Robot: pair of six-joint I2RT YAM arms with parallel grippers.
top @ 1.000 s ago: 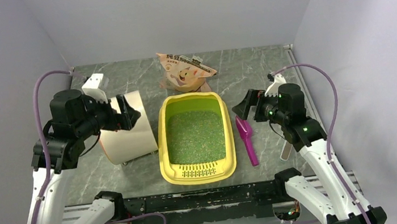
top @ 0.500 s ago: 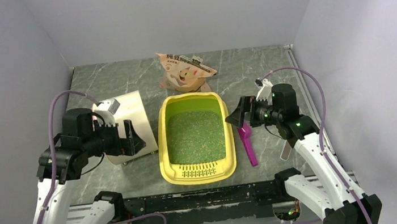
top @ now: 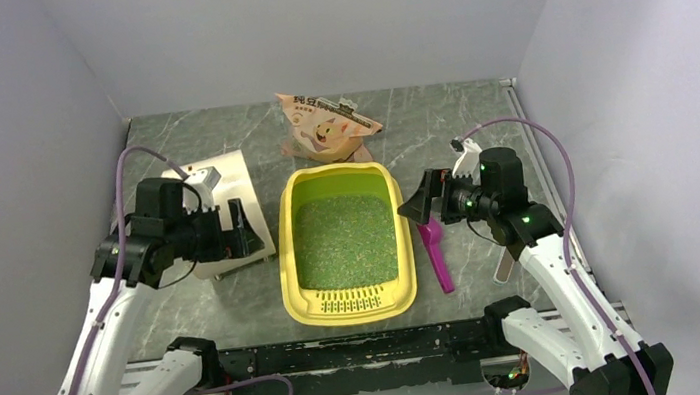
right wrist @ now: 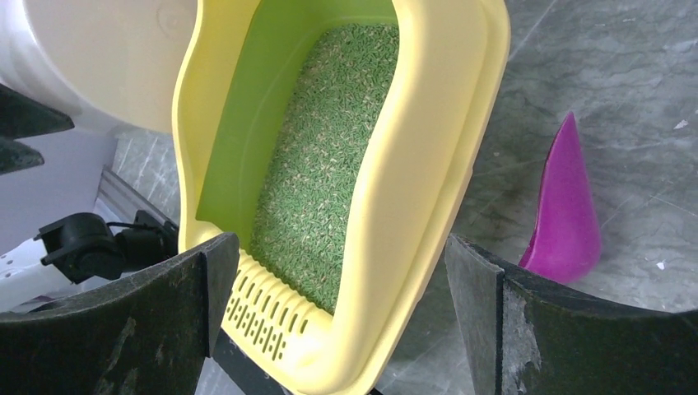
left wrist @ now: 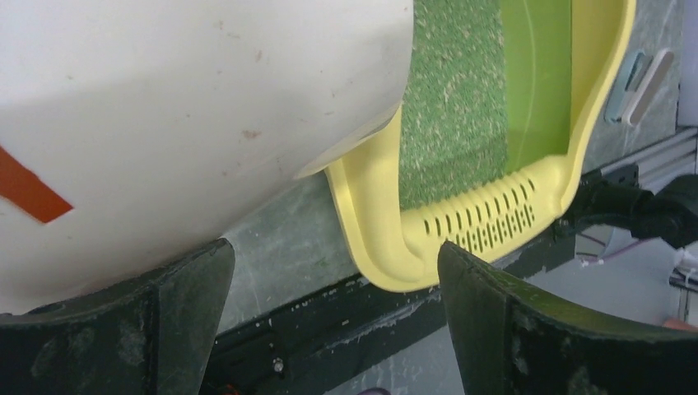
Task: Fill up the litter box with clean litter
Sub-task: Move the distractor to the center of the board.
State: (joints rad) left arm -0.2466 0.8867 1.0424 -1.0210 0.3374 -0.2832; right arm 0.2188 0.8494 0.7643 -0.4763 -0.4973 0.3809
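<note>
The yellow litter box [top: 289,265] sits mid-table with its slotted grille toward the near edge. Clean litter [top: 344,240], fine green granules, covers its floor. My left gripper [top: 235,234] hangs open just left of the box, against the near side of a white cylinder [top: 235,176]. In the left wrist view the left gripper [left wrist: 333,251] holds nothing; the cylinder [left wrist: 181,123] fills the upper left, beside the box rim [left wrist: 370,214] and litter [left wrist: 453,107]. My right gripper [top: 417,199] is open beside the box's right rim. The right wrist view shows it [right wrist: 342,247] empty, above the rim [right wrist: 428,164] and litter [right wrist: 329,156].
A pink-beige printed bag [top: 322,128] lies behind the box. A magenta scoop [top: 436,247] lies on the table right of the box, under my right gripper, also seen as the scoop [right wrist: 564,206]. A black rail [top: 365,349] runs along the near edge.
My left arm has dropped and drawn back toward the near edge, its gripper now lower beside the white cylinder. The right gripper shifted slightly left, then stayed. Both stayed open.
</note>
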